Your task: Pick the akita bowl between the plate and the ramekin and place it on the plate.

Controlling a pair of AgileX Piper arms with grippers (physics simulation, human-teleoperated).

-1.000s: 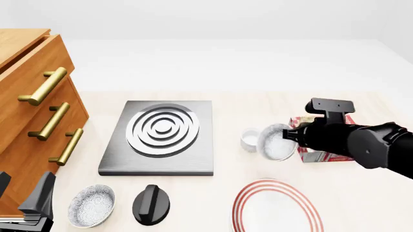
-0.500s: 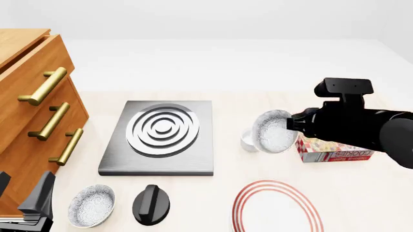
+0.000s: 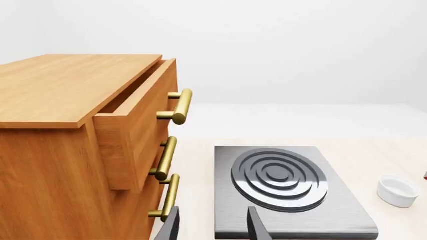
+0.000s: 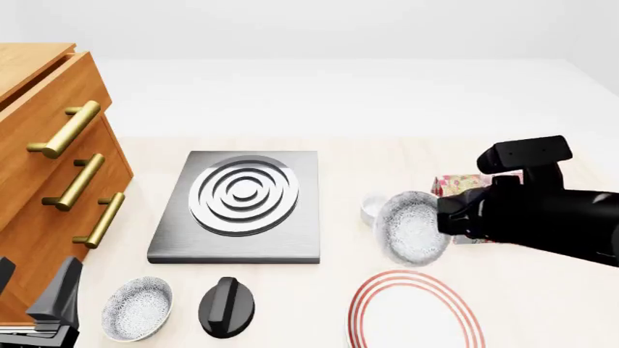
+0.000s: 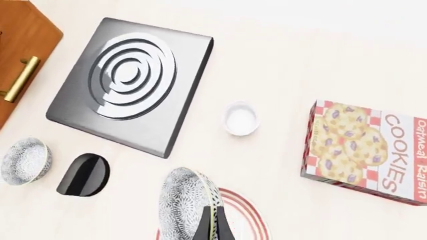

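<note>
Gripped by the right pincer (image 5: pixel 212 222), the akita bowl (image 4: pixel 413 228) is held tilted above the table (image 4: pixel 387 156), between ramekin (image 4: pixel 372 208) and plate (image 4: pixel 414 312); the left pincer (image 3: pixel 212 227) is seen parted.

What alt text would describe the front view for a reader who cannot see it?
The right gripper holds the akita bowl tilted above the table, between the ramekin and the plate. A second bowl sits near a black knob.

Bright, even light on my feeds, no visible source. Shadows soft and faint under the stove plate (image 4: pixel 242 206). No glare, no blur, edges undistorted. Clean, sharp simulator render.
</note>
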